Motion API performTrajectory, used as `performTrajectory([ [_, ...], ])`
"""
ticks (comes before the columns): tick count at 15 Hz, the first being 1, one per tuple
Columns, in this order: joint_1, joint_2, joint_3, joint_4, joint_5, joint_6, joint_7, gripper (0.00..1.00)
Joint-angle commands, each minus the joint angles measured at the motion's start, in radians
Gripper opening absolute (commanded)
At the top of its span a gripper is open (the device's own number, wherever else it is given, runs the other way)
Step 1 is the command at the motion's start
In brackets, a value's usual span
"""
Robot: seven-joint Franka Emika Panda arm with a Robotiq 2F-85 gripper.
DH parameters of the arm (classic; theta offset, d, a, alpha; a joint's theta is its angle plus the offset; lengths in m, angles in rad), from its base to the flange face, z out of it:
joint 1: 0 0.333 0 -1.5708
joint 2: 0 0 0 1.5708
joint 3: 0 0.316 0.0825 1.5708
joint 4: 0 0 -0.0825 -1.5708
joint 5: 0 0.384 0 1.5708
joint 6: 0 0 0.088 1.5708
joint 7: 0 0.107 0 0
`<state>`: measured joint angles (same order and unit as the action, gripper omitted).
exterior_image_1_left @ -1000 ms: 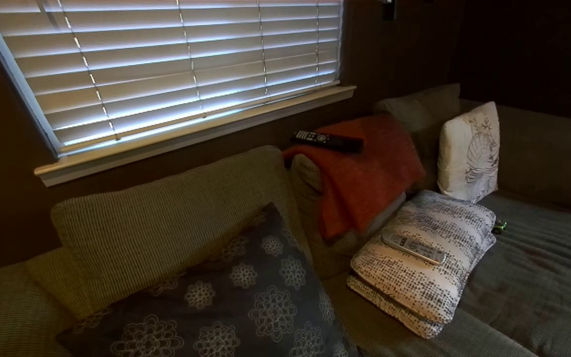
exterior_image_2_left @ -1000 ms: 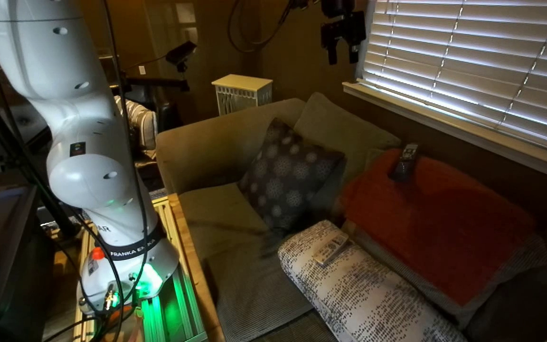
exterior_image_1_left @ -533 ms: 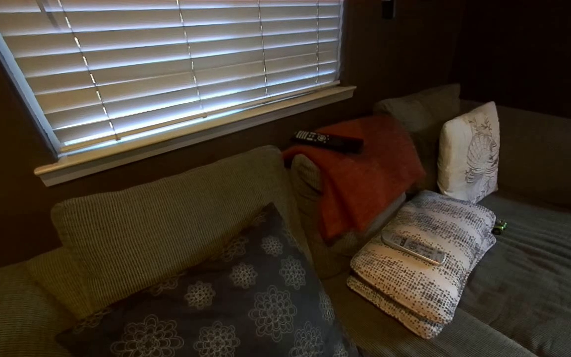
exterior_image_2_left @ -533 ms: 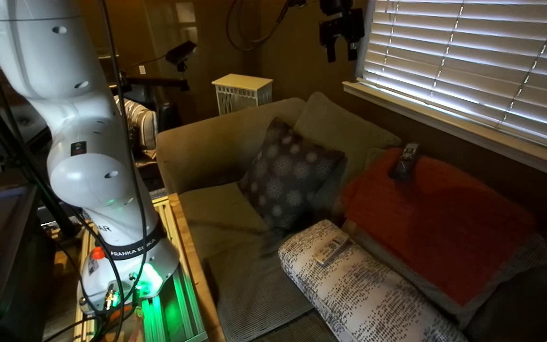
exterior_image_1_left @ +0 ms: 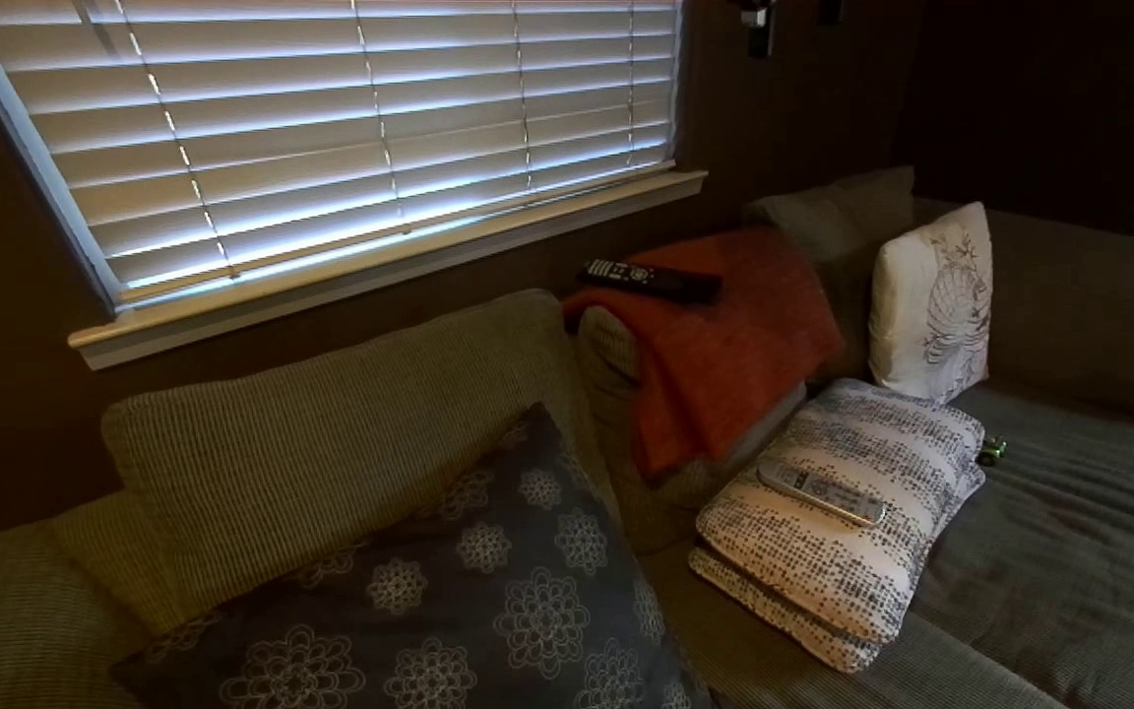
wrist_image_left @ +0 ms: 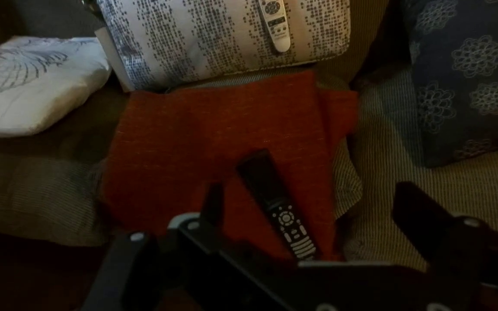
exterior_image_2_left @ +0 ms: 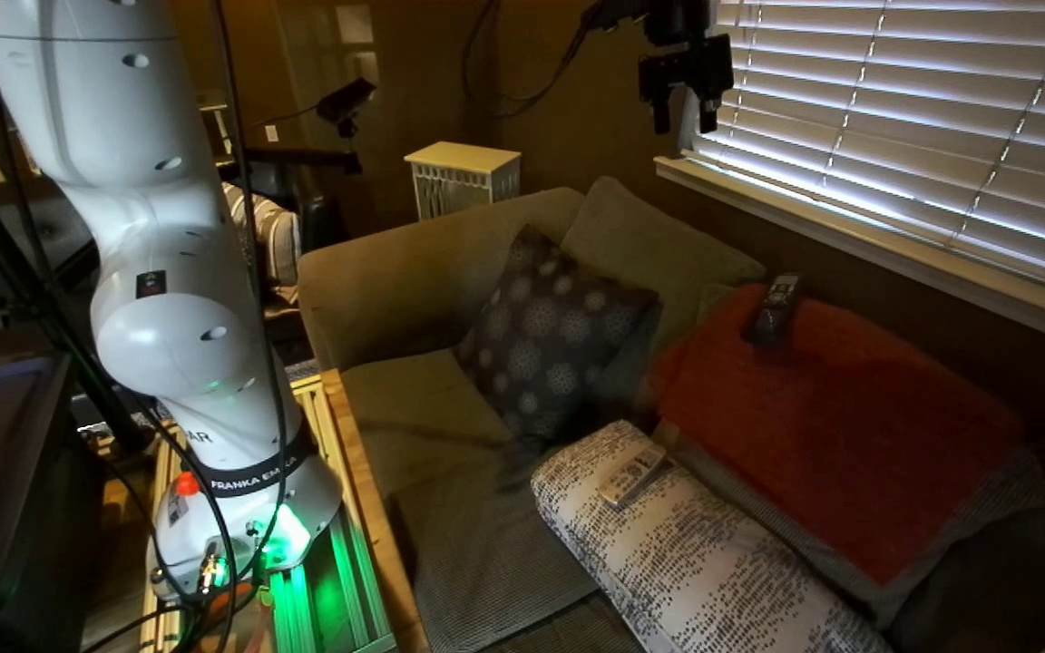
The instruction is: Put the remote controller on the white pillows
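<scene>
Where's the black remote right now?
The black remote lies on the orange-red blanket, below the right end of the windowsill in an exterior view. In the wrist view it lies near the blanket's right edge.

Seen between the matt fingers (wrist_image_left: 422, 216) in the wrist view, the remote controller (wrist_image_left: 268, 185) looks like smooth plastic, the orange-red blanket (wrist_image_left: 188, 138) under it like matt, coarse woven cloth. Beyond the fingers, the white pillows (wrist_image_left: 180, 43) look like matt cloth, the pale remote (wrist_image_left: 276, 21) on them like smooth plastic. Below the fingers, the sofa (wrist_image_left: 383, 172) shows ribbed fabric.
</scene>
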<state>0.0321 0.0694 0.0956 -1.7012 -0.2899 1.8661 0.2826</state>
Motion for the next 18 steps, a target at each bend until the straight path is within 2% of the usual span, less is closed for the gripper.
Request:
performTrajectory([
  [1, 0.004, 0.055, -0.029, 0.039, -0.002, 0.086, -0.131, 1.0],
  [6, -0.015, 0.125, -0.055, 0.055, 0.061, 0.204, -0.295, 1.0],
  [10, -0.035, 0.201, -0.07, 0.113, 0.121, 0.222, -0.394, 1.0],
  [13, -0.045, 0.255, -0.078, 0.17, 0.152, 0.204, -0.41, 1.0],
  [14, -0.033, 0.203, -0.082, 0.098, 0.118, 0.219, -0.381, 1.0],
  [18, -0.037, 0.241, -0.085, 0.138, 0.129, 0.219, -0.385, 1.0],
])
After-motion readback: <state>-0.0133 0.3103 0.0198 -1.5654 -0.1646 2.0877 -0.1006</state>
